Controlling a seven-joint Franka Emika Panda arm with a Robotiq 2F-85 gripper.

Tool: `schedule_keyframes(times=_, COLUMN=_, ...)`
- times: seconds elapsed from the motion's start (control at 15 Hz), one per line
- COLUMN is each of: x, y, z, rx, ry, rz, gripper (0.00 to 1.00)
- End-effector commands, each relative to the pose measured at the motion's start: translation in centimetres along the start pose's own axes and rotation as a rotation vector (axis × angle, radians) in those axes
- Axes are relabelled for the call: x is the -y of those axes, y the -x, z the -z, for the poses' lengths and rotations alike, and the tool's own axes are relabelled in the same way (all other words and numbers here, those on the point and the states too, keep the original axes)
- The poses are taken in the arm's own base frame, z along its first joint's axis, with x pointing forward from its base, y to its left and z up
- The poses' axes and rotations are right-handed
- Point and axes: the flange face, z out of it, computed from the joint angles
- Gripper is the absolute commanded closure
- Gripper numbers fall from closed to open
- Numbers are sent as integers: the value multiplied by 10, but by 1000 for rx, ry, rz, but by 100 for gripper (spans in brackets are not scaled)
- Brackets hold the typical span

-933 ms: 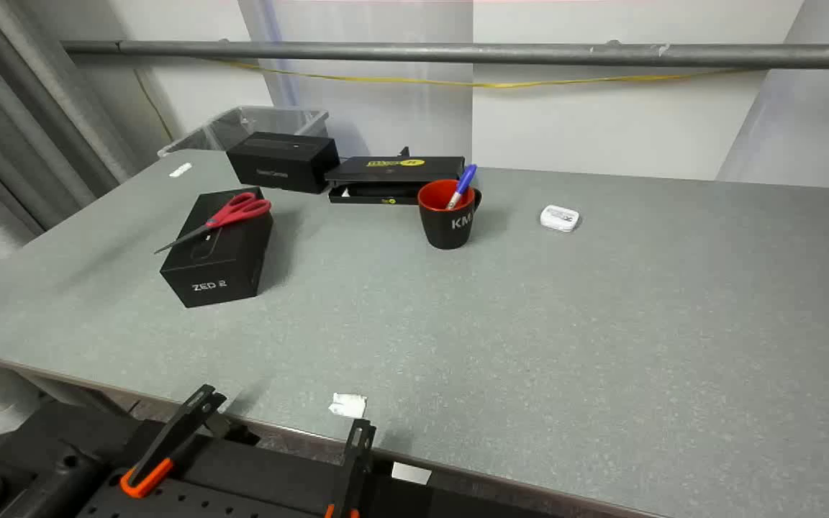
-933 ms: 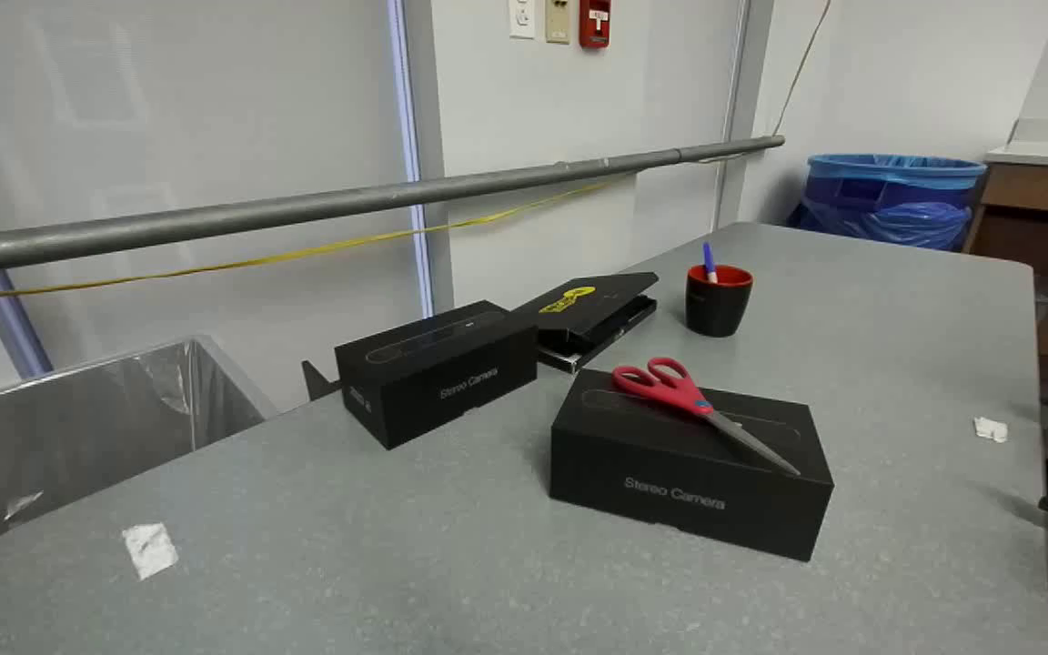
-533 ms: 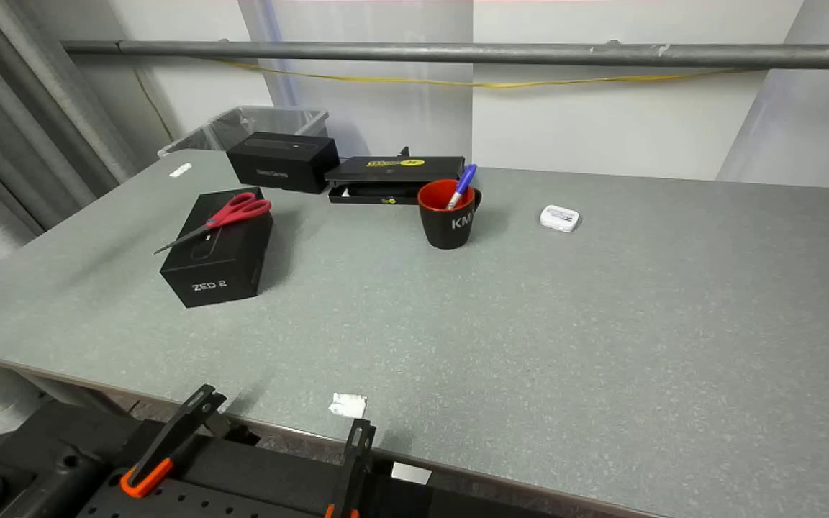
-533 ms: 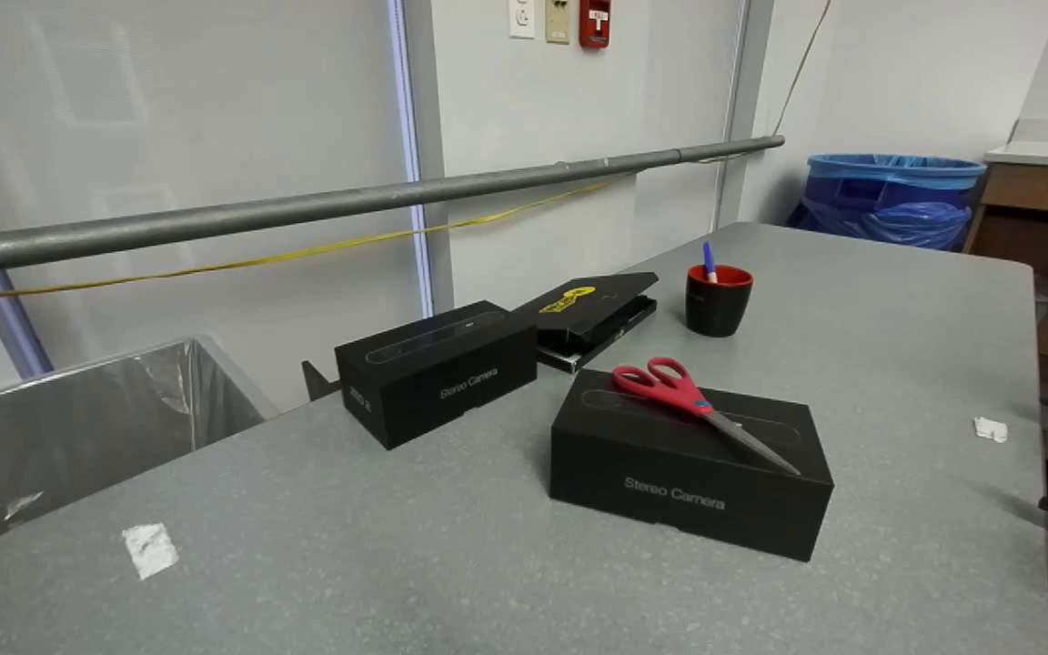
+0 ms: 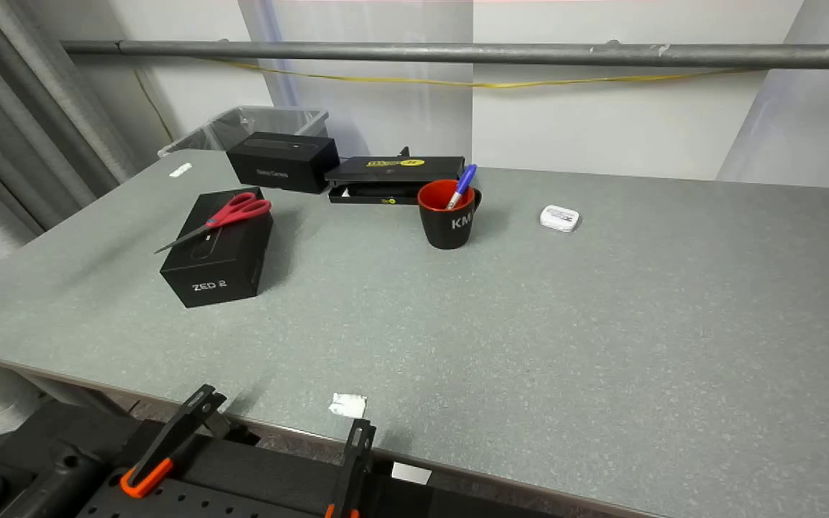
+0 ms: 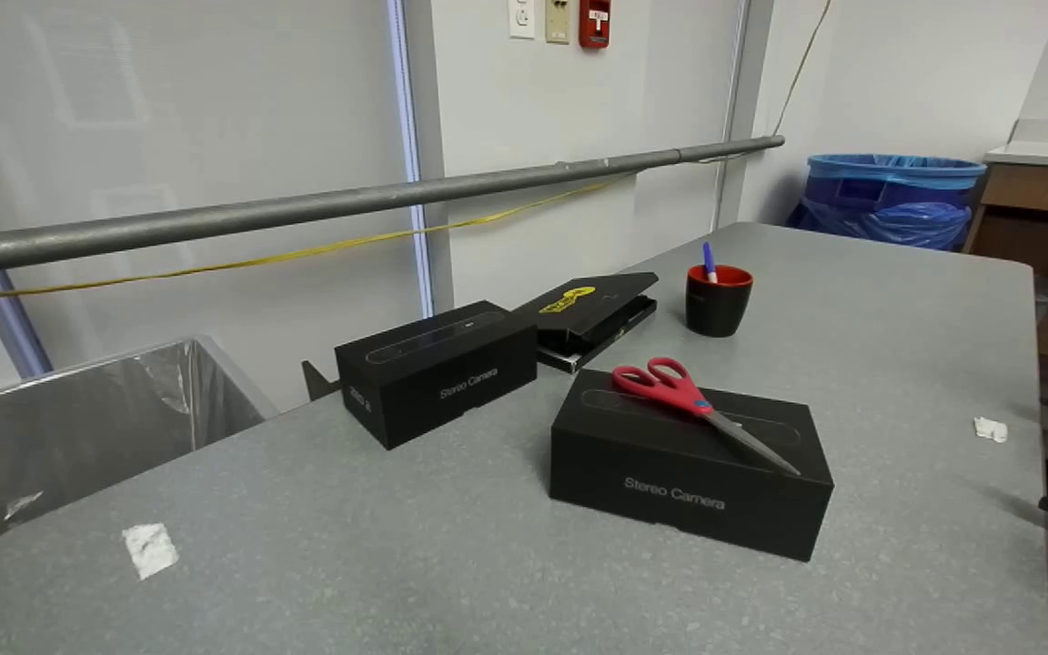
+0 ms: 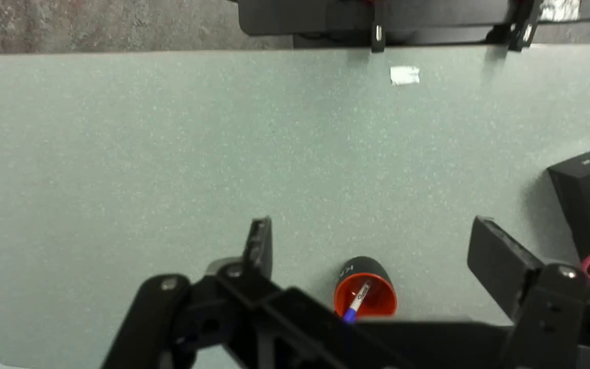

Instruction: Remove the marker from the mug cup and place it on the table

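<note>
"Reading the wrist view from the left, what came first?"

"The grey speckled table [image 7: 100, 154], then the gripper [image 7: 371, 236], its jaws spread wide and pinching nothing. Neither exterior view showed the gripper."

"What showed between the jaws?"

"Some way past them, the mug cup [image 7: 379, 294] on the table, with the marker [image 7: 359, 299] leaning in it. I took the step in hand to be the approach, since the marker was not yet out."

"What did the next move call for?"

"Coming down over the blue end, I'd have said, closing across the shaft, and drawing it out along its slant so the mug cup didn't tip. Then a spot on the table to lay it."

"Which way did the marker point?"

"Whitish end down inside, blue end up beyond the rim. Its long axis was tilted: in the wrist view the blue end aimed down and left; in an exterior view the marker [image 5: 462, 186] leaned up to the right."

"Anything farther right?"

"Beyond the jaws, a black box [image 7: 587, 205] with red-handled scissors [image 6: 686, 398] lying on top."
</note>
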Motion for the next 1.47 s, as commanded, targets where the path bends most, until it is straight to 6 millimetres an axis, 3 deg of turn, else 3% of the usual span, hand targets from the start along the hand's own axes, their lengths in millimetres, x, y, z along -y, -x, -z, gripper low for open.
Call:
schedule_keyframes(times=0.0, x=13, y=-60, z=-34, rx=-46, ry=-7, rz=-100, gripper=0)
schedule_keyframes(times=0.13, x=15, y=-84, z=-50, rx=-20, ry=4, rz=-136, gripper=0)
schedule_keyframes(times=0.2, x=13, y=-58, z=-43, rx=-31, ry=5, rz=-90, gripper=0)
schedule_keyframes(times=0.4, x=17, y=-80, z=-61, rx=0, ry=10, rz=-111, gripper=0)
schedule_keyframes(times=0.73, x=21, y=-90, z=-60, rx=-30, ry=5, rz=-141, gripper=0)
schedule_keyframes(times=1.13, x=66, y=-164, z=-139, rx=67, ry=-33, rz=-205, gripper=0)
schedule_keyframes(times=1.4, x=78, y=-223, z=-185, rx=-26, ry=-31, rz=-402, gripper=0)
